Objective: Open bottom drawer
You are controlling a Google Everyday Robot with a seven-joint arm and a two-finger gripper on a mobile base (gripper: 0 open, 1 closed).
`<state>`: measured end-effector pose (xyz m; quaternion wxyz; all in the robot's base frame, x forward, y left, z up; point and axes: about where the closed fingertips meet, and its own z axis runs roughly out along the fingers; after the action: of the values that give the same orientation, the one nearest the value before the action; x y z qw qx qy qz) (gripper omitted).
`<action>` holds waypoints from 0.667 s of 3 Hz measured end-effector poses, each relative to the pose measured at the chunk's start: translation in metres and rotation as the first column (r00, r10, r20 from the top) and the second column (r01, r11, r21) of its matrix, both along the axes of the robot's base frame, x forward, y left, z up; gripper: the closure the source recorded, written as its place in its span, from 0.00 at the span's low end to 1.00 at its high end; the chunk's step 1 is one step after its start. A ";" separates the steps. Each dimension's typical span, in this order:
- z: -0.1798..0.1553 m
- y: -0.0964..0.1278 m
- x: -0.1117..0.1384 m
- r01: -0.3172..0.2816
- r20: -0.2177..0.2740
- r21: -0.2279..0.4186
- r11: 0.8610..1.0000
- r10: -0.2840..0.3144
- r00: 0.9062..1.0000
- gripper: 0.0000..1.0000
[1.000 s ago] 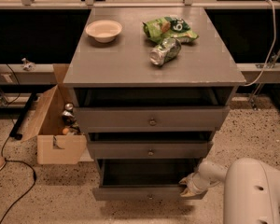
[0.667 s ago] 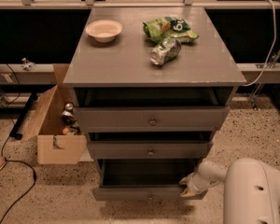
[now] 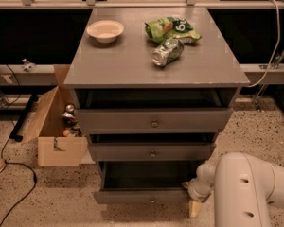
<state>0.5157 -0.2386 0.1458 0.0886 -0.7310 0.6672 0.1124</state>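
- Arm (image 3: 248, 193): nearest to camera, right of the bottom drawer (image 3: 132, 196) and in front of it.
- Tool (image 3: 194, 206): low, at the drawer's right front corner, touching or just beside the front panel. It's wide open. Cannot tell whether it's holding anything. It's not on the knob (image 3: 153, 200), which sits mid-panel to the tool's left.
- Bottom drawer: already out past the two fronts above it, dark interior exposed. I'd call the task mostly done, with the last of the travel left.
- Doing it well: contact is off-centre, so a corner pull will likely rack the drawer on its runners. Pull straight out, square to the front, slow and low force. Ease off before the end stop and don't lift.
- Watch the wrist against the middle drawer (image 3: 151, 151), directly above and also slightly out.
- Top drawer (image 3: 154, 119): higher up, ajar. Leave it alone.
- Box (image 3: 57, 141): on the floor left of the bottom drawer, clear of the pull path.
- Worktop (image 3: 132, 65): well above and behind, with a can (image 3: 167, 52), bag (image 3: 173, 29) and bowl (image 3: 105, 30). A jerky pull could roll the can.
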 end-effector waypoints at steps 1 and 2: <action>0.000 0.000 -0.018 0.005 -0.037 -0.050 0.999 -0.007 0.999 0.00; 0.003 -0.002 -0.039 0.022 -0.049 -0.081 0.996 -0.026 0.998 0.18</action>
<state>0.4767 -0.2401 0.1488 0.0438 -0.7228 0.6820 0.1027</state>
